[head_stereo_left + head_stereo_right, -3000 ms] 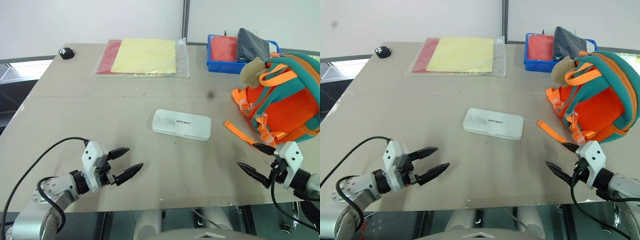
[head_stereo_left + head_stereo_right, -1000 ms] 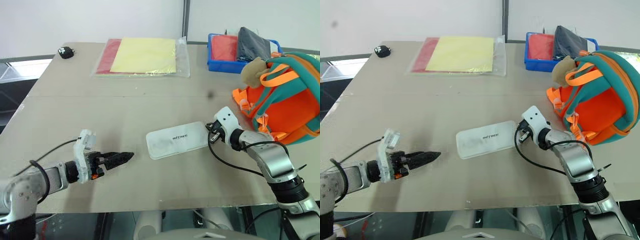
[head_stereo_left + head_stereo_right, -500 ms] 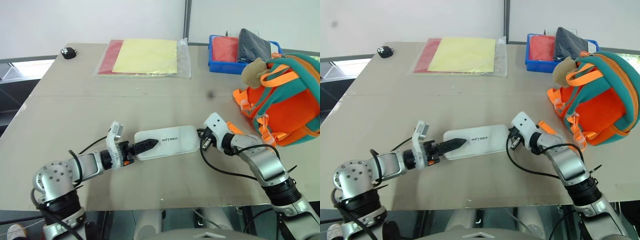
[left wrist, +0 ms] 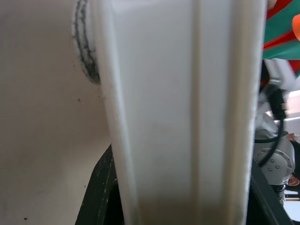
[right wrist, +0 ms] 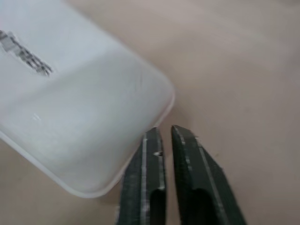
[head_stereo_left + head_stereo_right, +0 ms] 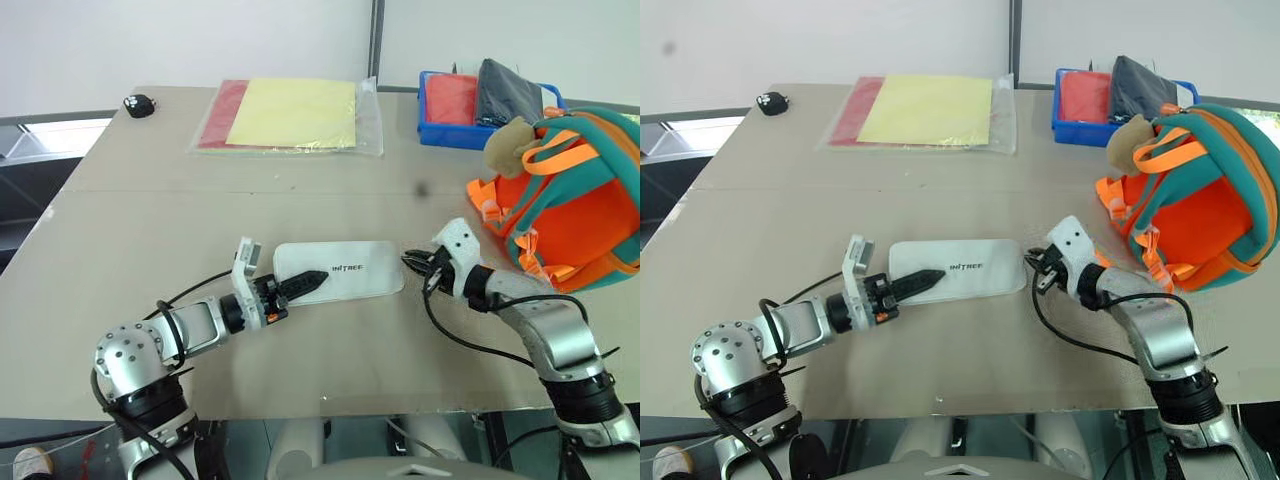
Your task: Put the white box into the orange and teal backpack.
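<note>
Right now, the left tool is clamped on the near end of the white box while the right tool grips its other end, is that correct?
Not quite. The left tool is clamped on the white box, but the right tool does not grip it: the right wrist view shows its fingers nearly together beside the box's corner, with nothing between them.

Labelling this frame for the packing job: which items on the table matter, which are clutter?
Job:
white box
orange and teal backpack
left hand, closed on the box's end

Clutter:
clear sleeve with yellow and red sheets
blue bin
small black object
</note>
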Controlling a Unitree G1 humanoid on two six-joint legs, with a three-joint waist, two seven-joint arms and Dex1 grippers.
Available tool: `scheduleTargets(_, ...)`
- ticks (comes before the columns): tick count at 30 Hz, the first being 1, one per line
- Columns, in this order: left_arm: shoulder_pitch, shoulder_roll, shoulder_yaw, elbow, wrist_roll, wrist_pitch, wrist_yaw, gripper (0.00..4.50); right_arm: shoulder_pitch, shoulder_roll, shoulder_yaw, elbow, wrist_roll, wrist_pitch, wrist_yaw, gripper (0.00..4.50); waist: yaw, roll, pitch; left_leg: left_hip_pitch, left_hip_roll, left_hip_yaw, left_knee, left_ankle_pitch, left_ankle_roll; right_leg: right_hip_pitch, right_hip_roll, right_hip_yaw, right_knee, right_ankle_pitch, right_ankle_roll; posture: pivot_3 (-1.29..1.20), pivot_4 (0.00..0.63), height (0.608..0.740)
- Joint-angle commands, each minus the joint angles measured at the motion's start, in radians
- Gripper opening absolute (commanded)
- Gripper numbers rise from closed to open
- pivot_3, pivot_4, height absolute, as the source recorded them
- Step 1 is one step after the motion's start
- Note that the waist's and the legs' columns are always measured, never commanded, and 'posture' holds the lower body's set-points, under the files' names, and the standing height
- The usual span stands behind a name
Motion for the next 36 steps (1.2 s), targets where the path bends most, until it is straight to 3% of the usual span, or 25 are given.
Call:
scheduleTargets(1,-0.015,0.024,-0.011,-0.006,-0.063,-0.06,0.024,1.1,0.052,-0.026,-0.19,-0.214,0.139,0.08,-0.028,1.99,-0.002,0.0,0.0,0.0,0.0,0.0,0.0,0.0,0.0,0.0,0.0,0.0,0.0,0.0,0.0,0.0,0.15,0.74)
scheduleTargets(3,-0.041,0.033,-0.039,0.003,-0.038,-0.101,0.011,1.1,0.087,-0.006,-0.367,-0.365,0.241,0.202,-0.12,2.93,0.001,0.0,0.001,-0.001,0.0,-0.001,-0.001,0.0,0.0,0.0,0.0,0.0,0.0,0.0,0.0,0.0,0.15,0.74)
scheduleTargets(7,-0.107,0.017,-0.084,0.057,0.032,-0.203,0.022,1.1,0.119,0.012,-0.507,-0.551,0.361,0.404,-0.256,4.46,0.01,0.0,0.0,0.0,0.0,-0.002,-0.001,0.0,0.0,0.0,0.0,-0.002,0.0,-0.001,-0.001,0.0,0.15,0.74)
scheduleTargets(11,-0.155,0.024,-0.127,0.098,0.052,-0.244,-0.02,1.1,0.091,0.034,-0.566,-0.62,0.385,0.562,-0.395,4.46,0.005,0.0,0.0,0.0,0.0,0.0,-0.001,0.0,0.0,0.0,0.0,-0.001,-0.001,-0.001,-0.001,0.0,0.15,0.74)
scheduleTargets(15,-0.194,0.015,-0.169,0.109,0.042,-0.262,-0.036,1.1,-0.003,0.096,-0.592,-0.559,0.302,0.636,-0.565,4.46,0.003,0.0,0.0,-0.001,0.0,0.001,-0.001,0.0,0.0,-0.001,0.0,0.0,-0.001,-0.001,-0.001,0.0,0.15,0.74)
scheduleTargets(18,-0.205,0.012,-0.193,0.094,0.037,-0.268,-0.035,1.1,-0.104,0.142,-0.573,-0.422,0.207,0.592,-0.676,4.46,0.001,0.0,0.0,-0.002,0.0,0.001,-0.002,0.0,0.0,-0.002,0.0,0.0,-0.001,-0.001,-0.001,0.0,0.15,0.74)
scheduleTargets(22,-0.198,0.017,-0.199,0.057,0.011,-0.28,-0.034,1.1,-0.19,0.126,-0.496,-0.201,0.093,0.419,-0.702,4.46,-0.009,0.001,0.001,-0.002,0.0,0.003,-0.002,0.0,0.0,-0.003,0.0,0.002,-0.002,0.0,-0.001,0.0,0.15,0.74)
scheduleTargets(25,-0.184,0.016,-0.198,0.036,0.001,-0.294,-0.018,1.1,-0.233,0.11,-0.459,-0.062,0.025,0.295,-0.702,3.73,-0.01,0.001,0.001,-0.002,0.0,0.003,-0.005,0.0,0.0,-0.004,0.0,0.002,-0.001,0.001,0.002,0.0,0.15,0.74)
scheduleTargets(32,-0.134,0.006,-0.182,-0.032,0.004,-0.387,0.013,1.1,-0.306,0.028,-0.315,0.112,-0.047,-0.02,-0.527,0.13,-0.012,0.002,0.002,-0.003,0.0,0.005,-0.007,0.0,0.0,-0.006,0.0,0.004,-0.002,0.002,0.003,0.0,0.15,0.74)
scheduleTargets(36,-0.136,-0.01,-0.163,-0.063,0.055,-0.525,-0.006,1.1,-0.351,0.007,-0.257,0.135,-0.022,-0.11,-0.398,0.01,-0.012,0.003,0.003,-0.003,0.0,0.005,-0.008,0.0,0.0,-0.007,0.001,0.004,-0.002,0.002,0.003,0.0,0.15,0.74)
